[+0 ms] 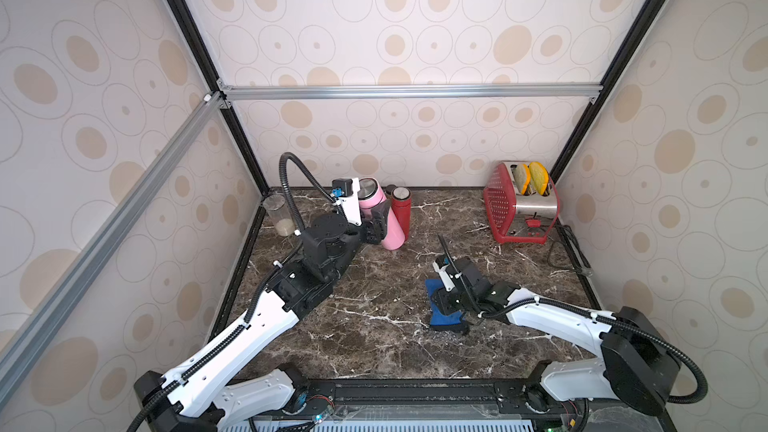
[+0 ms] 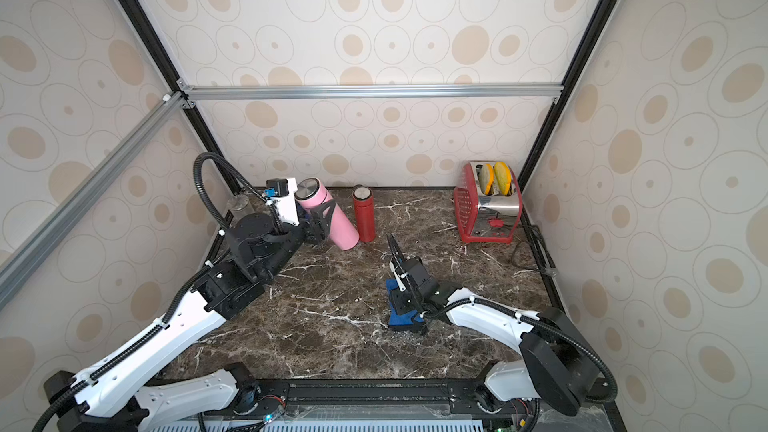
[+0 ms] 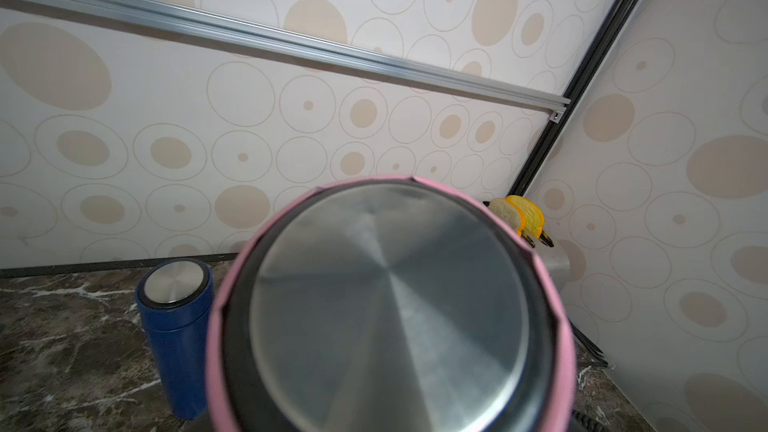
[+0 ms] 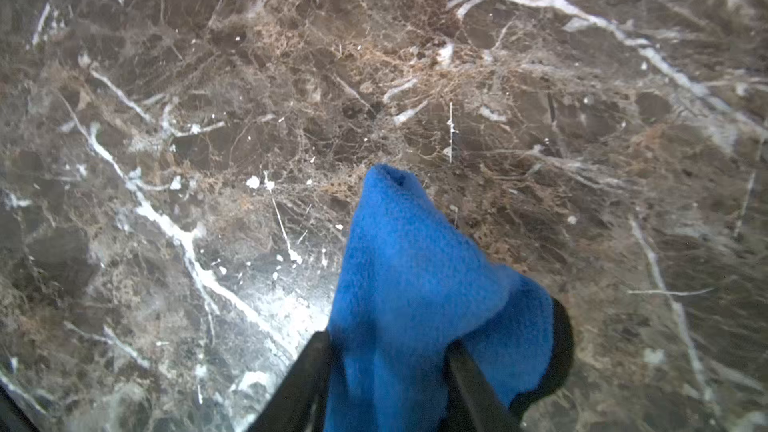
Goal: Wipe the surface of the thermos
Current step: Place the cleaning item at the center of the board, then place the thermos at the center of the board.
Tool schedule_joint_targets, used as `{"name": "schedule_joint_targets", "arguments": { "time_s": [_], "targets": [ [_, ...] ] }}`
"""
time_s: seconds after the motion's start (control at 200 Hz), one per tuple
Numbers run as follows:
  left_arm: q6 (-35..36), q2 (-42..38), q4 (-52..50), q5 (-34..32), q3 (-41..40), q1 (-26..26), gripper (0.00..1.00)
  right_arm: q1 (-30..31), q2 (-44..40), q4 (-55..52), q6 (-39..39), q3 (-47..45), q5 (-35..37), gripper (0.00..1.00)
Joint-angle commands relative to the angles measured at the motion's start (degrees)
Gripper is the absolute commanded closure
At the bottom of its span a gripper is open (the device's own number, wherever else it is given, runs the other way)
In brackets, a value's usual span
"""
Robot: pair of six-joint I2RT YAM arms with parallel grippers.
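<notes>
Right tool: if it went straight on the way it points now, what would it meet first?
The blue cloth between its fingers, then probably the marble tabletop just beneath it; the depth is unclear.

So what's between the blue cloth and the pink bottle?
Nothing, just bare table between the cloth and the pink bottle, in both top views.

The picture's edge cuts off the pink thermos. We cannot tell whether the right gripper clamps the blue cloth.
</notes>
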Motion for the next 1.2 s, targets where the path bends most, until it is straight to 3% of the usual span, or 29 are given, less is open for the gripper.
{"name": "schedule_joint_targets", "arguments": {
  "time_s": [0.0,0.06,0.115,0.14,0.351,0.516,0.791,0.856,0.981,1.197],
  "targets": [
    [3.21,1.20,7.93,3.68,4.48,-0.06,1.00,0.46,-2.84,-2.06,-0.95,0.05,2.89,0.46],
    [4.30,2.56,8.77,5.12,4.95,-0.08,1.00,0.49,-4.84,-3.48,-1.39,0.18,3.19,0.38],
    [5.08,3.48,10.06,6.47,4.82,-0.08,1.00,0.46,-7.11,-5.39,-1.81,0.67,3.45,0.06],
    [5.47,3.84,10.50,7.11,4.66,-0.09,1.00,0.47,-8.19,-6.42,-2.06,1.01,3.57,0.00],
    [9.53,5.54,16.40,11.94,-0.13,-0.13,1.00,0.44,-18.04,-19.67,-3.27,6.53,7.10,0.00],
    [13.74,7.94,21.49,19.49,-5.19,-0.20,1.00,0.47,-22.32,-31.66,-4.22,17.70,8.61,0.00],
    [17.59,12.83,26.31,30.06,-10.13,-0.23,1.00,0.49,-16.30,-48.64,-3.93,40.96,8.53,0.00],
    [18.22,14.42,26.60,33.48,-10.13,-0.26,1.00,0.46,-14.24,-50.21,-4.05,44.43,7.67,0.04],
    [19.28,17.23,27.42,36.66,-9.95,-0.89,1.00,0.48,-10.03,-52.57,-5.00,48.62,6.93,0.12],
    [21.85,19.82,29.47,38.02,-10.44,-2.85,1.00,0.44,-7.46,-48.37,-4.94,49.02,5.51,0.18]
  ]
}}
